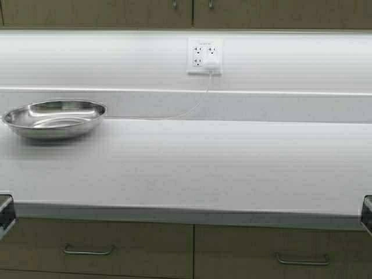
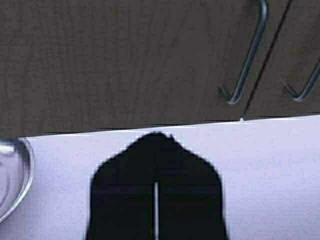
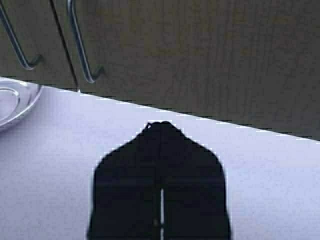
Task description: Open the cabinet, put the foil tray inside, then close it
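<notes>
The cabinet (image 1: 96, 11) runs along the top of the high view, its two tan wood-grain doors shut and meeting at a seam with a small metal pull (image 1: 174, 4) on each side. Both wrist views look at its doors (image 2: 125, 60) (image 3: 200, 50) and curved pulls (image 2: 247, 60) (image 3: 80, 45). My left gripper (image 2: 156, 137) is shut and holds nothing, low at the counter's front left. At the front right, my right gripper (image 3: 160, 125) is likewise shut and holds nothing. The foil tray is out of view.
A round steel bowl (image 1: 55, 118) sits on the white counter (image 1: 203, 168) at the left. A wall outlet (image 1: 204, 56) has a white cable (image 1: 192, 107) trailing down to the counter. Drawer fronts with bar handles (image 1: 87, 251) lie below the counter edge.
</notes>
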Robot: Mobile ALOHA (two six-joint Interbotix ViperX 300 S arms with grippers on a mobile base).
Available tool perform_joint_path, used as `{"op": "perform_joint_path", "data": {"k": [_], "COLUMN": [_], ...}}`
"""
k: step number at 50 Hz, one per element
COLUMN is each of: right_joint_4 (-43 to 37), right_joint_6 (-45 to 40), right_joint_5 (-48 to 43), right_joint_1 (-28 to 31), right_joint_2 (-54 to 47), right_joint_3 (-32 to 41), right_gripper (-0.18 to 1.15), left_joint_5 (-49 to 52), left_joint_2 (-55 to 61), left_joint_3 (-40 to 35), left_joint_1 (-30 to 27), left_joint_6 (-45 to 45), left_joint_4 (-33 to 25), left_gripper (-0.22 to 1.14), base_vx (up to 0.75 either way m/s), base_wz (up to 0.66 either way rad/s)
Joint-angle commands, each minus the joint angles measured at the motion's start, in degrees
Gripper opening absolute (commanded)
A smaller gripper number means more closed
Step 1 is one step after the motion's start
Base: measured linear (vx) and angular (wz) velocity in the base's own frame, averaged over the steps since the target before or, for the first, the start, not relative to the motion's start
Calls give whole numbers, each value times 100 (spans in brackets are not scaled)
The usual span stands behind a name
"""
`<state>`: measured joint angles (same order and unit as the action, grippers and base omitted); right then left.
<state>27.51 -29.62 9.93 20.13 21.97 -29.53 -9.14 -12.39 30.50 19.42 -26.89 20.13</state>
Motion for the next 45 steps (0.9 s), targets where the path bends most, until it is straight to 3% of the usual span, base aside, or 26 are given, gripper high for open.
{"op": "perform_joint_path", "data": {"k": [1, 45], "right_joint_4": [9, 9], "right_joint_6": [9, 18], "right_joint_5": [-35, -35], "right_joint_1": [9, 9], "right_joint_2": [105, 105], "right_joint_3": [62, 9], "right_gripper": [7, 7], "left_joint_5": [-44, -44], "left_joint_2": [-141, -149], "left_joint_3": [-53, 9], "left_joint_1": [18, 18], "left_joint_6": [-9, -18], "left_joint_4": [-9, -9], "left_gripper": [4, 4], "base_vx": [0, 0], "base_wz": [0, 0]}}
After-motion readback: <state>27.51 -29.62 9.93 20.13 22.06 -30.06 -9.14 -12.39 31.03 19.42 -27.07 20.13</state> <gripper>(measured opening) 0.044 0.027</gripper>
